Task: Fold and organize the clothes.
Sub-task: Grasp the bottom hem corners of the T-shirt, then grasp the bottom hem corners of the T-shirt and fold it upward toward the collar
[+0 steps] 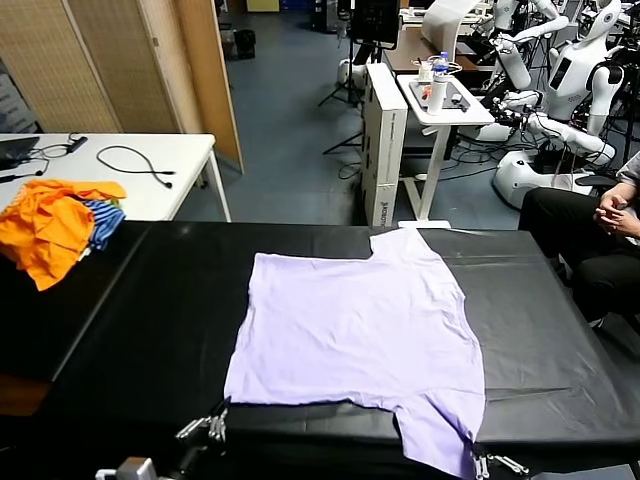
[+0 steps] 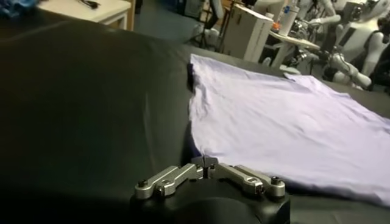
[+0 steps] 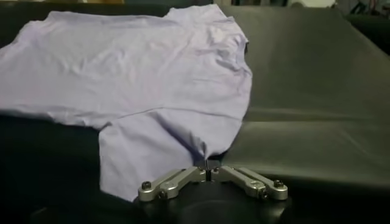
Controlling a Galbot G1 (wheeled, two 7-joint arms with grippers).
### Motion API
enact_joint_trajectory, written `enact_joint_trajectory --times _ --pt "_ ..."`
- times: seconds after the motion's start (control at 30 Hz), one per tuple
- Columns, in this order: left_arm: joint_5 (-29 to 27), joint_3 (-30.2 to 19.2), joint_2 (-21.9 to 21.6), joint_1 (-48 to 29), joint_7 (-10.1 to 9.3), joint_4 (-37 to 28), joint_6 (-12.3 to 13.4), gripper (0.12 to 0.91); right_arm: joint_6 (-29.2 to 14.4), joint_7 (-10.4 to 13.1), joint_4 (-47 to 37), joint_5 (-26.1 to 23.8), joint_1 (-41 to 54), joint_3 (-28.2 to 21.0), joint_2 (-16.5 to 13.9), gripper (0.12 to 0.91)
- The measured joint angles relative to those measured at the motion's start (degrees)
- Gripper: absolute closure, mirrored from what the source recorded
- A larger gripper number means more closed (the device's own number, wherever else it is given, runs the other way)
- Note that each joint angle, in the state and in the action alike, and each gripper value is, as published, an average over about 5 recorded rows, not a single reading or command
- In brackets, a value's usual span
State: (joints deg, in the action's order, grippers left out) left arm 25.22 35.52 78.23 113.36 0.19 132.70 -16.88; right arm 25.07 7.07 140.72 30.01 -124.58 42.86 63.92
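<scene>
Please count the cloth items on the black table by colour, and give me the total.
Lavender: 1, the T-shirt spread flat on the black table
Orange: 1, the orange garment bunched at the far left corner
Blue-striped: 1, the striped cloth tucked against the orange one
Total: 3

1. Definitely a robotics lab: several white humanoid robots (image 1: 585, 60) are parked at the far right.
2. A black-covered worktop (image 1: 150, 320) fills the near area, with a white desk (image 1: 150, 170) and loose cables (image 1: 135, 160) far left.
3. Blue floor, a rolling stand (image 1: 440, 110) holding bottles, and a seated person (image 1: 595, 225) at right.
</scene>
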Motion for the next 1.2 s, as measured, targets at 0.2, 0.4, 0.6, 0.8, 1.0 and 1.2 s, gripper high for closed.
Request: enact_joint_trajectory --times 0.2,0.4,0.6,0.8,1.0,1.2 --pt "-0.07 -0.13 0.55 0.59 0.29 2.31 2.08 0.884 -0.21 -1.08 -0.42 4.2 4.07 0.84 -1.5 0.885" --pt "-0.06 -0.67 1.05 -2.98 1.87 0.69 6.1 0.884 0.02 -1.76 -3.16 6.89 11.94 0.25 -4.32 0.885" --pt "-0.41 -1.18 0.38 -7.5 2.59 -2.98 8.85 0.884 -1.02 -2.05 -8.42 9.38 20.84 -1.86 -7.4 0.885" --pt "-0.09 -1.35 -1.09 -12.51 2.33 -7.04 9.93 0.884 -0.52 -0.89 -14.2 9.79 28.67 -5.29 -9.49 0.885" --pt "-0.32 -2.79 -2.75 -18.6 1.55 -11.53 9.63 0.884 0.21 0.2 -19.19 9.53 35.8 -9.83 -10.17 0.885" --pt "0.13 -4.94 -5.21 -24.77 1.06 -16.63 8.39 0.884 0.87 0.87 -21.95 9.06 40.47 -12.47 -10.42 0.885"
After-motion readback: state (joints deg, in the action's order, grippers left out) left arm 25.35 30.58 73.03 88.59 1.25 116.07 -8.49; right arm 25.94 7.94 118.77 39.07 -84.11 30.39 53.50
